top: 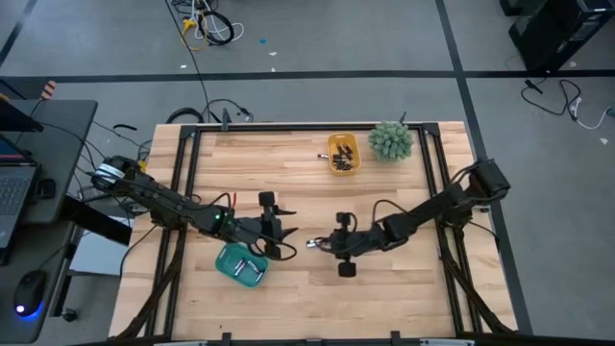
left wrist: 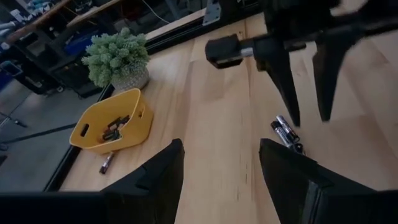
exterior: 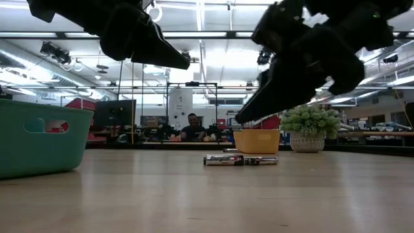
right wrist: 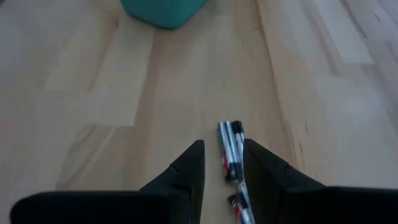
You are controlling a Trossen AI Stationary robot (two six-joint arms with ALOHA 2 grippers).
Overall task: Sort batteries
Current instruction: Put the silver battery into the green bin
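Teal bin [exterior: 42, 137] fills the low view's near left edge at nine o'clock; the overhead view places it on the wooden table [top: 404, 298] at about seven o'clock, just below the left gripper [top: 284, 231]. That gripper hangs with its jaws spread wide and nothing between them. Its own wrist camera looks out between the two parted fingers [left wrist: 158, 177] across bare boards.

At table centre lie the loose batteries [exterior: 240, 160], side by side and flat on the wood. Only the low view shows their printed labels; from overhead they are too small to make out. The right wrist camera catches them lengthwise, black and silver cells [right wrist: 230, 149] lying in the gap between that arm's fingertips, with more showing lower down.

The right gripper [top: 313, 243] hovers just above them, jaws partly apart, grasping nothing, tips pointing toward nine o'clock. In the low view its dark bulk hangs clear of the table.

Toward one o'clock stands a yellow bin [top: 343, 154]. The left wrist view looks into it and shows several dark batteries inside, plus one stray cell [left wrist: 106, 163] on the table beside its wall. Right of it sits a small green plant [top: 390, 141].

Beyond the table, the low view shows a person [exterior: 192, 128] seated far off.
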